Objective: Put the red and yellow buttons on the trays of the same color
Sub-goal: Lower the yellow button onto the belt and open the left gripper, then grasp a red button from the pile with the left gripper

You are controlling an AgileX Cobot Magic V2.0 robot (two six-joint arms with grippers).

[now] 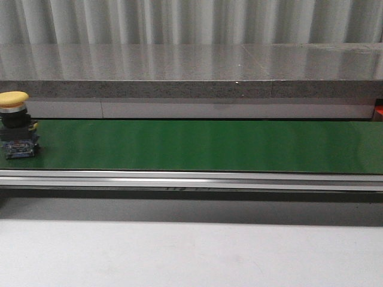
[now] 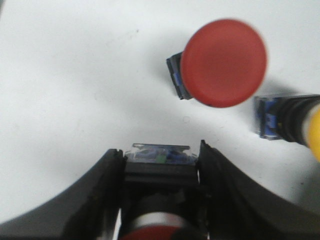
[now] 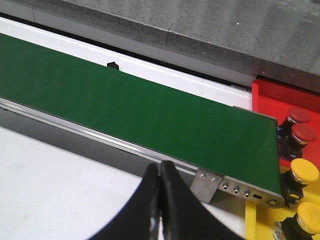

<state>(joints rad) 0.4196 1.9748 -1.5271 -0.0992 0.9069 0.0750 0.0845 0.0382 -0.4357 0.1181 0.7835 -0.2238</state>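
The left gripper [image 2: 159,165] grips a red button [image 2: 157,195]. The right gripper [image 3: 160,200] is closed and empty. A yellow button [image 1: 17,128] stands on the belt [image 1: 209,146].

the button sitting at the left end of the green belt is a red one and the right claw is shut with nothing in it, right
Not quite. The front view shows the button at the left end of the green belt has a yellow cap, not red. The rest holds: in the right wrist view the right claw is shut with nothing in it.
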